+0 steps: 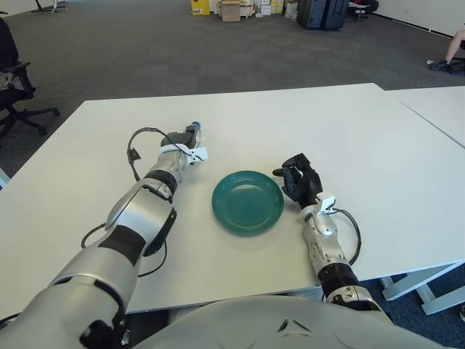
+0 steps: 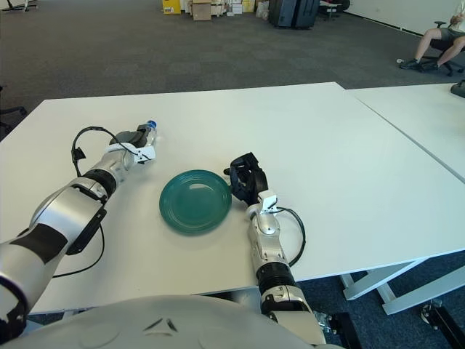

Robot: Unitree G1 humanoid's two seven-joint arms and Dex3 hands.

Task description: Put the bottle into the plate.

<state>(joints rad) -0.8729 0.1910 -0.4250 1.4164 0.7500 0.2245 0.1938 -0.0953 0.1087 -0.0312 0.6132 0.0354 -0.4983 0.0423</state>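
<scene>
Progress looks early to middling: we have our left hand (image 1: 182, 138) out on the far left part of the table (image 1: 349, 138), and the bottle (image 2: 149, 131) shows at its fingertips, blue cap poking out just past the hand on the far side. Our fingers do not appear closed around the bottle's body yet, so we judge it not yet gripped, though most of the bottle is hidden by the hand and we cannot tell whether it is lifted or touching the table.

The plate (image 1: 247, 201) lies to the right of our left hand and nearer to us, apart from it with bare table between. It holds nothing yet. So the grasp, the carry and the release are what remain.

Our right hand (image 1: 298, 182) shows just beside the plate's right rim, fingers curled in and holding nothing, idle.

From here we would need to grip the bottle, then bring the left hand toward us and to the right until the bottle is over the plate's middle, lower it, and let go. The cable looping beside our left forearm sits close to the path, but it looks attached to the arm, so we expect it to travel along. The main risk we see is the bottle rolling off the shallow rim if it goes down on its side.
</scene>
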